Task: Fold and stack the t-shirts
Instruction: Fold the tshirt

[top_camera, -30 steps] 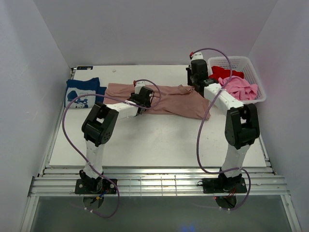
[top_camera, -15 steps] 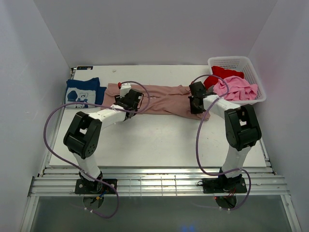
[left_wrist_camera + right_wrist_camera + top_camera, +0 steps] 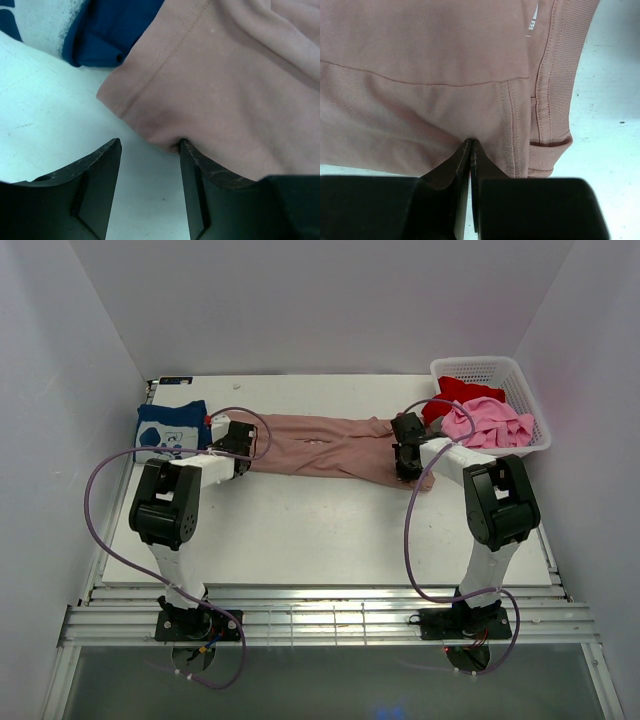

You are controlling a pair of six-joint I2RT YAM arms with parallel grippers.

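Your left arm lies low over the white table (image 3: pixel 320 530), its left gripper (image 3: pixel 150 145) spread. The hem corner of the dusty pink-tan cloth t-shirt (image 3: pixel 240 85) touches one finger (image 3: pixel 197 170), and the folded navy t-shirt (image 3: pixel 115 30) sits just beyond. Your right arm reaches low too, its right gripper (image 3: pixel 471 142) pressed together and pinching that shirt's edge beside a ribbed band (image 3: pixel 555 75); the small white label (image 3: pixel 532 22) ahead is too small to read. Farther off to its right, the white plastic mesh basket (image 3: pixel 520 375) holds a red tee (image 3: pixel 455 390) and a bright pink tee (image 3: pixel 490 422).
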